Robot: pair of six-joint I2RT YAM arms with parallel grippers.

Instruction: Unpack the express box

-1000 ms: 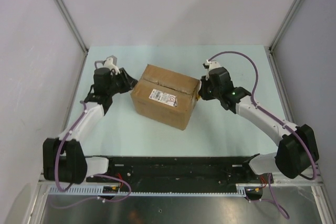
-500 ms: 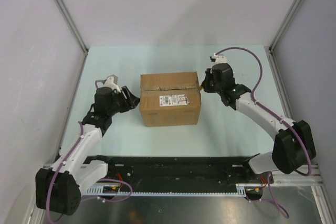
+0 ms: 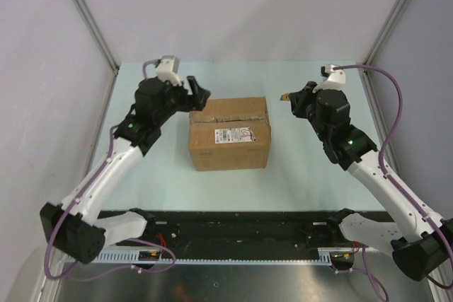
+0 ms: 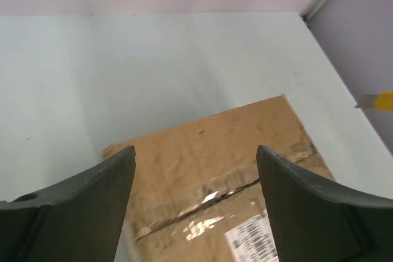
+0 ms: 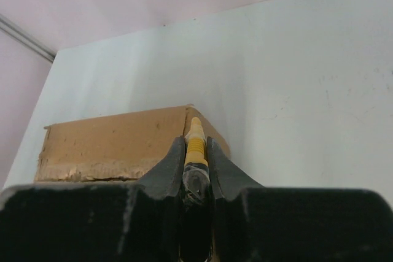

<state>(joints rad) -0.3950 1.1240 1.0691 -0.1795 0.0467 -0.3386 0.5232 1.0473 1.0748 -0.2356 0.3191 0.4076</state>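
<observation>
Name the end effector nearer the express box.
Left. Left end effector, open, hovers at the far-left corner of the express box; right end effector, gripping a yellow cutter, stands apart beyond its right side.

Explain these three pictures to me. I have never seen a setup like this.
These are two robot arms bolted to the near edge of a table. The wide picture looks down from above and behind them; the other two come from a camera on each wrist, so the dark shapes at the bottom are that gripper's own fingers. One thing lies on the table: the express box, brown cardboard, flaps closed, a white label on it. The left gripper is open near the box's far left corner, holding nothing. The right gripper is shut on a yellow cutter, beside the far right corner.
</observation>
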